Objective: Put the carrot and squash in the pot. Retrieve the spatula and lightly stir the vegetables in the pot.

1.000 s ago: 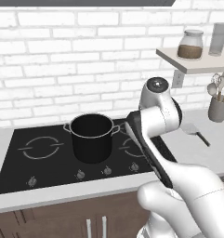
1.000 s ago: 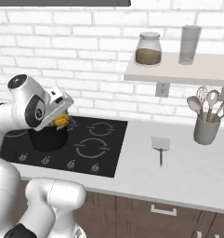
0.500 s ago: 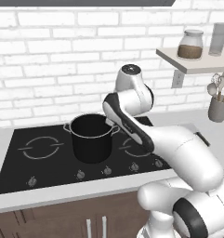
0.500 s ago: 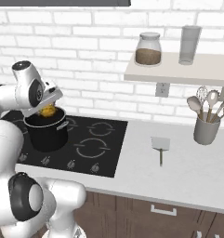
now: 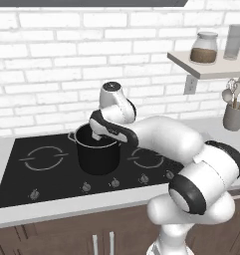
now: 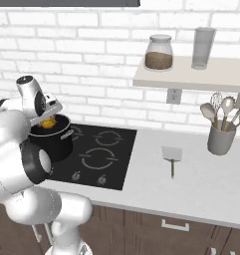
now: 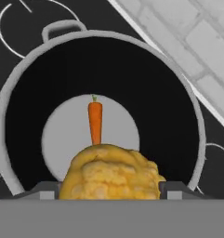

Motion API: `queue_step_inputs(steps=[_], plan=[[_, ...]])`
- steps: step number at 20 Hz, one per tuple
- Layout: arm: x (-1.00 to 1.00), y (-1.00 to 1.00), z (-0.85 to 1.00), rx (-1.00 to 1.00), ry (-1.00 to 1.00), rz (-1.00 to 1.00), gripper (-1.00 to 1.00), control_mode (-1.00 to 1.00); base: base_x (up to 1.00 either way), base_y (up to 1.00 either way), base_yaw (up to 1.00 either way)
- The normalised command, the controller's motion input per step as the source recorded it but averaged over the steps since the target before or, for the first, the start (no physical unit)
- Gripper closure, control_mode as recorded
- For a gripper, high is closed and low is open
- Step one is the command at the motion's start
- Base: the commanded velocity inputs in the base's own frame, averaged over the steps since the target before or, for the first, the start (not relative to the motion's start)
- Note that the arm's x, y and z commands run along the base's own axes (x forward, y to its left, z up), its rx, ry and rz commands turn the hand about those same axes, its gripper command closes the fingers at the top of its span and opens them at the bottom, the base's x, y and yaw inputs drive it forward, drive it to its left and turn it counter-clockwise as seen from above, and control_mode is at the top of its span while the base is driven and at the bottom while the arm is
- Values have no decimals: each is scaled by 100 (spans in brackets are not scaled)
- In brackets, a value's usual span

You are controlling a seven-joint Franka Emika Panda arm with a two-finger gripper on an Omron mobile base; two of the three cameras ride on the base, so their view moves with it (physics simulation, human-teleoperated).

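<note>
One squash point(image 7: 111, 174), yellow, lumpy, firm-looking and likely slick: I hold it by its flanks in the gripper point(image 7: 108, 189), jaws wide around it, above the pot point(image 5: 97, 149). The carrot point(image 7: 95, 122) lies on the pot floor at 12 o'clock of the squash. The spatula point(image 6: 172, 157) lies on the counter point(image 6: 201, 184), handle free to pinch; utensil crock point(image 6: 221, 141) at its 2 o'clock, nothing obstructing.

Black pot point(image 5: 98, 155) is seen on the dark cooktop point(image 5: 27, 179), between two burner rings. The white arm is bent over the pot's rim, hiding part of its opening. A shelf point(image 5: 207, 70) holds a jar point(image 5: 204, 48) and glass point(image 5: 234, 41). A utensil holder point(image 5: 234, 115) stands on the counter point(image 5: 66, 206).
</note>
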Motion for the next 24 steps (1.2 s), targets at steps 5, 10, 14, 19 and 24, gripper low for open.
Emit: queue_step_inputs(steps=[5, 10, 14, 19, 24], plan=[[47, 24, -61, -1, 3, 0, -100, -100, 0, 0, 0], [6, 4, -2, 0, 0, -1, -100, -100, 0, 0, 0], [1, -7, 28, 0, -1, -1, -100, -100, 0, 0, 0], [-3, -37, 32, 4, -3, 0, -100, -100, 0, 0, 0], [-60, -98, 24, 9, -16, 0, -100, -100, 0, 0, 0]])
